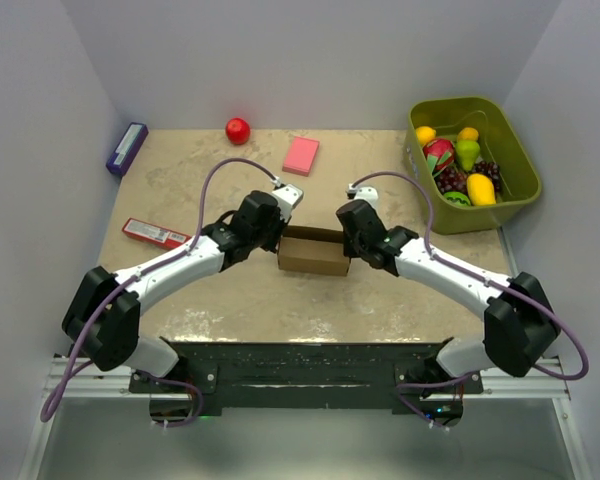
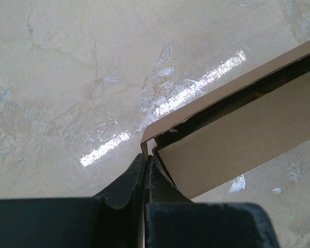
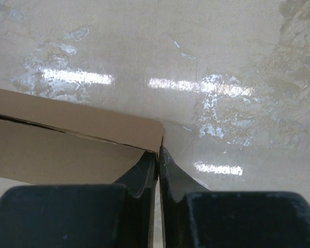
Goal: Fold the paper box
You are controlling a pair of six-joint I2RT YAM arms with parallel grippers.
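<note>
Masking paper box ends overhead: left claw, right claw pinching.

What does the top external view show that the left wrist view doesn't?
Only top external: the right tool, the pink block, the red ball and the green bin of toy fruit. Only left wrist: the left tool seen close, pinched shut on a corner of the paper box. Both: the paper box and the table.
</note>
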